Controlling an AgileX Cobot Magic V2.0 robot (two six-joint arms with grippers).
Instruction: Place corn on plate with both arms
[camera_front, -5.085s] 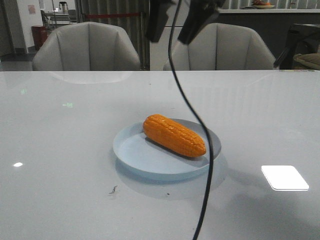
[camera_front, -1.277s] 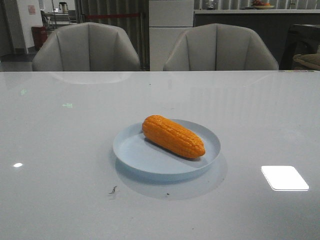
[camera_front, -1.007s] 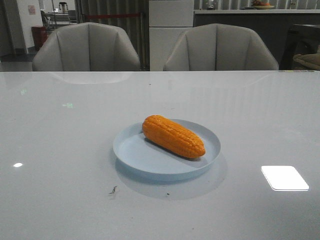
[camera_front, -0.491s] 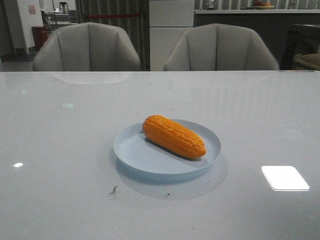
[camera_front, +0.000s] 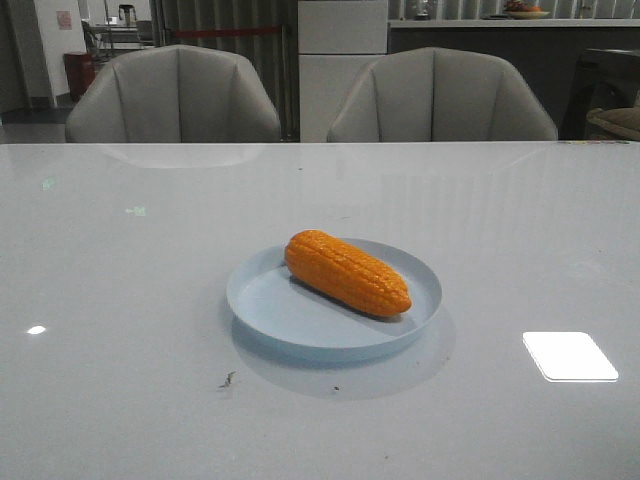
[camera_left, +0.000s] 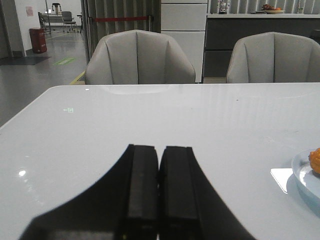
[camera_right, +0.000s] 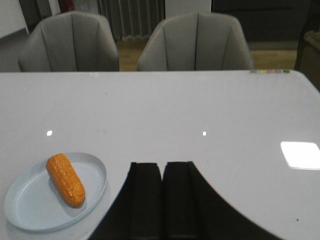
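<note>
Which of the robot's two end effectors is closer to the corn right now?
Likely right. The right end effector sees the whole corn close beside it; the left end effector glimpses only its tip at the edge.

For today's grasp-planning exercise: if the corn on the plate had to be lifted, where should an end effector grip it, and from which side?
Grip the corn across its thick middle, coming down from above. It lies flat and diagonal inside the plate, whose raised rim likely blocks a low sideways approach; the rounded ends taper and might slip.
</note>
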